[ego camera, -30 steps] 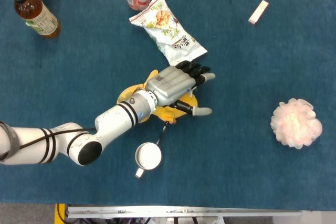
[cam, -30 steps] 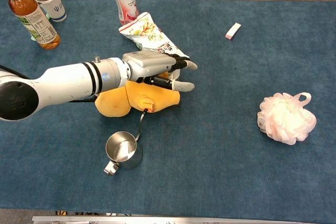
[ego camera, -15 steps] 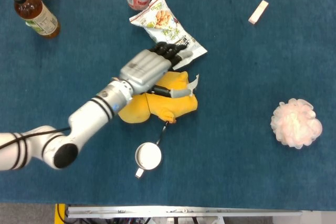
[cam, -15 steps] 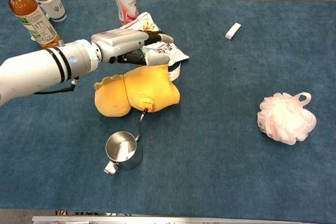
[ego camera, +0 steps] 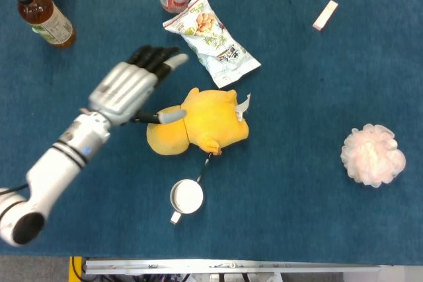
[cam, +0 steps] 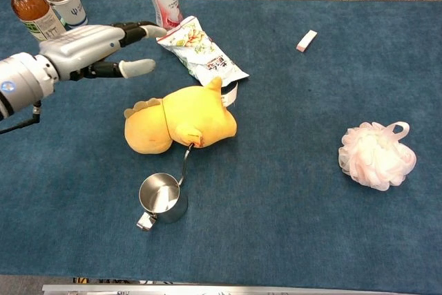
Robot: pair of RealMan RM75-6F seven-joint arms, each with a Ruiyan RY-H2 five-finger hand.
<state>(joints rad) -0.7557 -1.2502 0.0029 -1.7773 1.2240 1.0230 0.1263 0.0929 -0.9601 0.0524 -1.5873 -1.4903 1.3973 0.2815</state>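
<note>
One left hand (ego camera: pixel 125 90) hovers with fingers (ego camera: pixel 160 57) spread, holding nothing — just left of the yellow plush toy (ego camera: pixel 201 123) lying on the blue tabletop (ego camera: pixel 297 216) below the snack bag (ego camera: pixel 213 41). It looks soft, light, squashy — best gripped round the plump body.
</note>
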